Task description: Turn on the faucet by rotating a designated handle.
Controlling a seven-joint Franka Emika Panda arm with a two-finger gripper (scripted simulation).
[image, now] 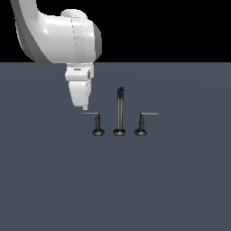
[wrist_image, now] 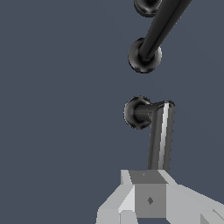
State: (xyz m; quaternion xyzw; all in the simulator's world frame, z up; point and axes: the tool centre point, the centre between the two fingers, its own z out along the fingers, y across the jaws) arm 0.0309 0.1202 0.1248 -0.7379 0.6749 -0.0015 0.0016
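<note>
The gripper (image: 85,107) points down with its tip right at the free end of the handle (image: 93,118); whether its jaws stand wide or narrow cannot be told. The handle's thin arm runs away from the jaws to its post and round base. Beyond that stand the spout (image: 120,110) and the second lever (image: 145,119), on the grey floor (image: 115,189).

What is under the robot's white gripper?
Under the gripper is the tip of the handle, the thin arm of the lever on the exterior view's left. In the wrist view the fingers cover the arm's end, so whether they touch it cannot be seen.
</note>
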